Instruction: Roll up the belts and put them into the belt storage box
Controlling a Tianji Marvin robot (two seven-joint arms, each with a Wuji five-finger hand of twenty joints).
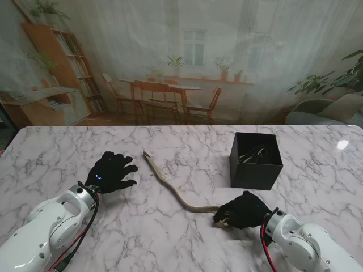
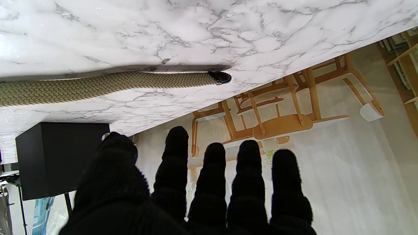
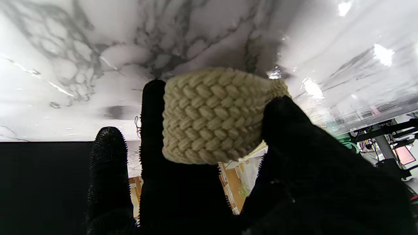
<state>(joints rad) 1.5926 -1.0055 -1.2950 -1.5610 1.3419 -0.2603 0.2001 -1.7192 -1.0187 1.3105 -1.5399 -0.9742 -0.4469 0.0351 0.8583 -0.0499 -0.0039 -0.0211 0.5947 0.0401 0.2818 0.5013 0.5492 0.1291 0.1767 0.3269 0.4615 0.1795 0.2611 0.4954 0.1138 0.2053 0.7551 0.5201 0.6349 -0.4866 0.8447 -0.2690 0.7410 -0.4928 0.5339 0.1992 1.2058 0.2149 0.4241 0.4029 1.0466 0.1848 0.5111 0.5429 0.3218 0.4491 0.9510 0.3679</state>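
Note:
A tan braided belt point(image 1: 173, 190) lies in a curve across the marble table point(image 1: 187, 238), its dark tip point(image 1: 146, 154) pointing away from me. My right hand point(image 1: 243, 210), in a black glove, is shut on the belt's near end; the right wrist view shows the braided belt point(image 3: 212, 114) pinched between thumb and fingers. My left hand point(image 1: 113, 171) rests open to the left of the belt's far tip, apart from it. In the left wrist view the belt point(image 2: 98, 86) stretches past my spread fingers point(image 2: 215, 182). The black storage box point(image 1: 256, 160) stands beyond my right hand.
The box point(image 2: 58, 156) holds dark coiled belts point(image 1: 255, 154). A printed backdrop of a dining room stands behind the table's far edge point(image 1: 187, 126).

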